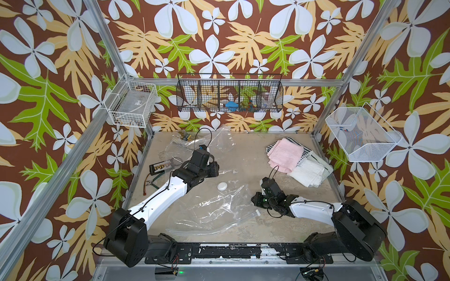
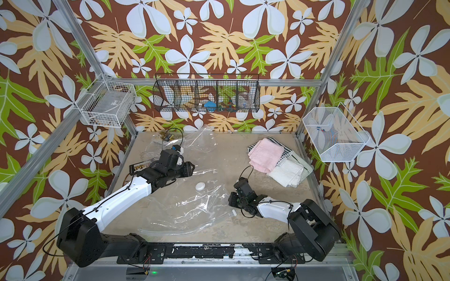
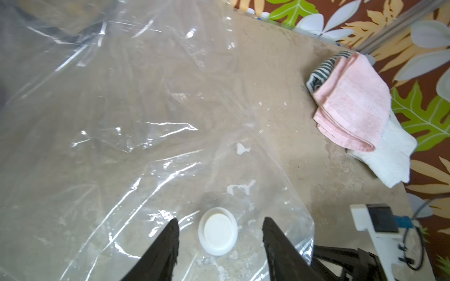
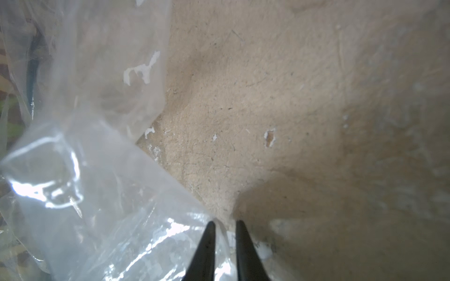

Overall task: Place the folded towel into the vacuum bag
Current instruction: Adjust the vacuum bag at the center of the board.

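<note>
The walls are papered in a loud floral wallpaper [image 1: 219,36], brown with white blossoms and green leaves, behind an aluminium frame [image 1: 107,39]. A white wire basket [image 1: 131,103] hangs at the back left. A long black wire basket [image 1: 230,96], split into compartments, hangs on the back wall with a blue thing [image 1: 230,105] in its middle part. A white mesh basket [image 1: 362,136] tilts off the right wall. On the worn tan bench [image 1: 248,158], near its left edge, lie a black card of gold bits [image 1: 159,167] and green-handled pliers [image 1: 151,183].
</note>
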You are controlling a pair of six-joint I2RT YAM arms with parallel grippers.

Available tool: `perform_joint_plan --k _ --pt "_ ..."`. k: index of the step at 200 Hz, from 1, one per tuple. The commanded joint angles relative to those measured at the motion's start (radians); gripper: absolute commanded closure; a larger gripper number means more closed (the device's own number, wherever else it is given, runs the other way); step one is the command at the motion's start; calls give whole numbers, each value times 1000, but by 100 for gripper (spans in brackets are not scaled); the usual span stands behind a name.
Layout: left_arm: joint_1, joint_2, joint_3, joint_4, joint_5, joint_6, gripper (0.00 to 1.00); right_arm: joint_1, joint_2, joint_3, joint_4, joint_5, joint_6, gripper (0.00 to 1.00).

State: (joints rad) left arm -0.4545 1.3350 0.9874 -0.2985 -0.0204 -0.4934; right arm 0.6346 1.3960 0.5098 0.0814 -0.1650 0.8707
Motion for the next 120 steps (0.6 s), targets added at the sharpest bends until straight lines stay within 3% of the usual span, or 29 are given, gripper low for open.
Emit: perform_joint_plan --k 1,20,41,73,120 --pt "73 -45 -35 1 0 -15 40 -14 -57 14 -83 -26 -119 56" --pt "137 -88 -77 10 18 -32 39 -55 -111 44 -141 -36 -183 38" --pt "160 -118 -121 32 28 -53 39 -105 -76 121 -130 -85 -228 26" --pt "160 -114 -161 71 97 -88 39 -122 192 386 -215 -158 -297 20" --pt "160 -118 -146 46 118 -65 39 -125 490 625 -237 -149 -320 21"
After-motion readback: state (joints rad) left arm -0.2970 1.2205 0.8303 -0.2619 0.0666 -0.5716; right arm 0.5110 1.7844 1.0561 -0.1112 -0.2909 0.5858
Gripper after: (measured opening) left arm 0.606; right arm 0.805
